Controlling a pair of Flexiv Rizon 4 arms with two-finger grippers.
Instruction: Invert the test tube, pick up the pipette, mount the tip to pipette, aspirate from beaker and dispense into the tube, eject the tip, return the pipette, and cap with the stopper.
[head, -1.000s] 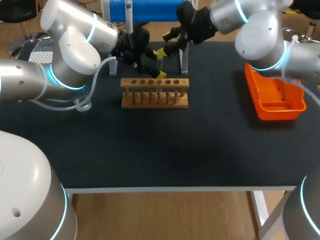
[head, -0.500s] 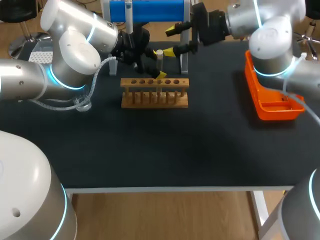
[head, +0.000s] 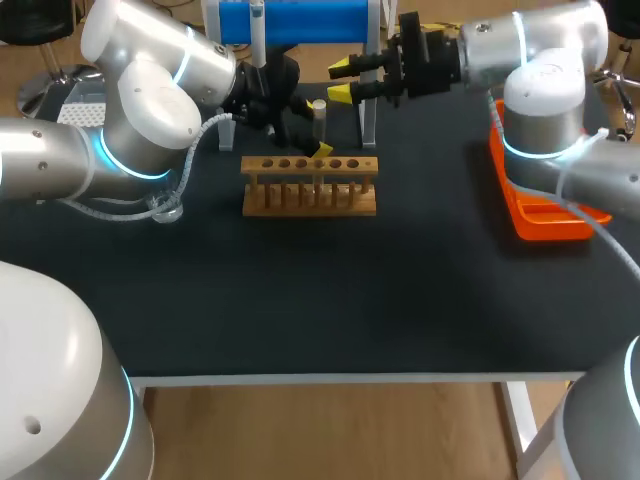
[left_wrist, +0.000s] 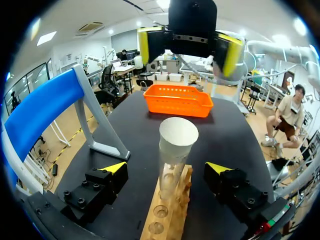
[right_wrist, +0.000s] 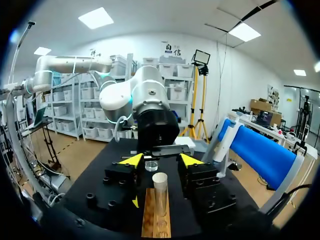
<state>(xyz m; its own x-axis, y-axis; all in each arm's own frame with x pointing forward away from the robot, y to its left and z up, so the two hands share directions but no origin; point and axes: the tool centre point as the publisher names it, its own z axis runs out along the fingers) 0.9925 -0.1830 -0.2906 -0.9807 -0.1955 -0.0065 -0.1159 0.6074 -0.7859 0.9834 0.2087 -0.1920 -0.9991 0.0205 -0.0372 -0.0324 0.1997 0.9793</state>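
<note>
On the black counter (head: 400, 290), the tube (left_wrist: 177, 150) is standing upright in the wooden rack (head: 310, 190) toward the far side. My left tool (left_wrist: 165, 168) is straddling it, spread, touching neither side. My right tool (head: 342, 80) is hovering just beyond, also spread. I'm judging that backing off calls for a straight path that avoids brushing the glass.

Dark table (head: 350, 290) with lab gear.
Wooden rack (head: 310, 187) far middle, orange tray (head: 540, 222) right, glass beaker (head: 167, 210) left, blue-topped stand (head: 290, 20) at far edge.
</note>
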